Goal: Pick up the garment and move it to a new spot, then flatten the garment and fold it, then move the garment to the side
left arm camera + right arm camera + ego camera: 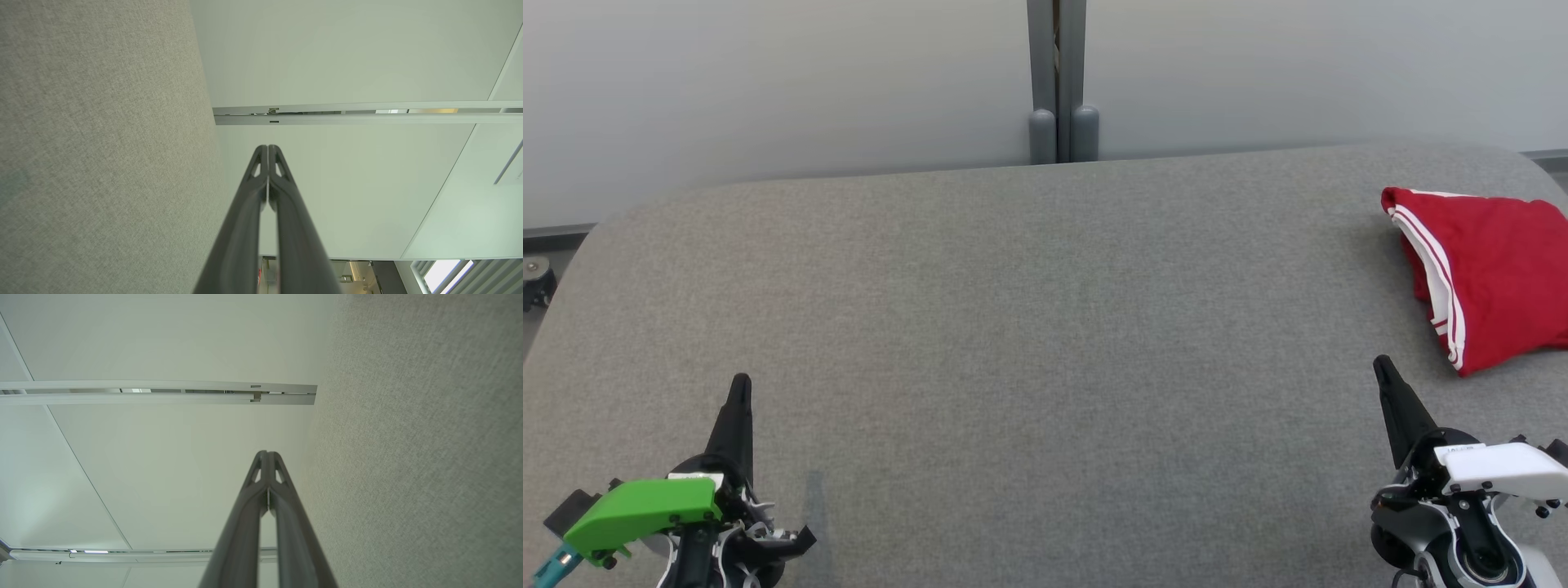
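A red garment (1490, 273) with white stripes along its edge lies folded at the far right of the grey table (1029, 327), partly cut off by the head view's right border. My left gripper (740, 384) rests at the lower left, shut and empty, far from the garment. At the lower right my right gripper (1383, 365) is shut too, holding nothing, a short way below and left of the garment. In the left wrist view my left gripper (268, 148) has its tips pressed together. The right wrist view has my right gripper (267, 453) closed the same way.
A pale wall with a grey post (1058, 82) runs behind the table's far edge. A small caster wheel (535, 278) sits on the floor at the left. The table's rounded corners lie at the far left and far right.
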Motion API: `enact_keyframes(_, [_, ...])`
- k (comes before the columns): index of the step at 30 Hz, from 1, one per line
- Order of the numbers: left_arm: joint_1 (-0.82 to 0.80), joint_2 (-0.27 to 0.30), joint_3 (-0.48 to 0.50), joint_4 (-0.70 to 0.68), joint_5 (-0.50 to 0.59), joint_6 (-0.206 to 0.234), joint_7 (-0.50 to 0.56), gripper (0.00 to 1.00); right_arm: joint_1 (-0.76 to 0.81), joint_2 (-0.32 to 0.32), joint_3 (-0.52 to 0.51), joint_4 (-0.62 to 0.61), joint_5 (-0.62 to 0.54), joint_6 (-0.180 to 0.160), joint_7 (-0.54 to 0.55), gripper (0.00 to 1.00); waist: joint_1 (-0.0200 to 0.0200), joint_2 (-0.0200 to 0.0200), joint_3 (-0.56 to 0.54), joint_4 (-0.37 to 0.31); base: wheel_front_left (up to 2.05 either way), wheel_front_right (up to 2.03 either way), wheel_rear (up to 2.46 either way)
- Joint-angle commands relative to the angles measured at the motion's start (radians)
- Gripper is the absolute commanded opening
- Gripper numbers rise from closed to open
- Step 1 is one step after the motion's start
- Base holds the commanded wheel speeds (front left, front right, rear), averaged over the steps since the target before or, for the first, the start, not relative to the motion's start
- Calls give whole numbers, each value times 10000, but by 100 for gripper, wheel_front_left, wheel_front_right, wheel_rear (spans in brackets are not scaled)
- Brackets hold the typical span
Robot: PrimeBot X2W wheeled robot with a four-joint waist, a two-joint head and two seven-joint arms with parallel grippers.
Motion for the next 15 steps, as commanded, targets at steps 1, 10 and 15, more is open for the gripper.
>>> enact_keyframes(1, [-138, 71, 14, -34, -40, 19, 28, 0, -65, -54, -22, -33, 21, 0, 39, 0, 0, 0, 0, 0, 0, 0, 0])
enact_keyframes(10, [-138, 71, 14, -34, -40, 19, 28, 0, -65, -54, -22, -33, 21, 0, 39, 0, 0, 0, 0, 0, 0, 0, 0])
enact_keyframes(15, [-138, 71, 14, -34, -40, 19, 28, 0, -65, -54, -22, -33, 20, 0, 39, 0, 0, 0, 0, 0, 0, 0, 0])
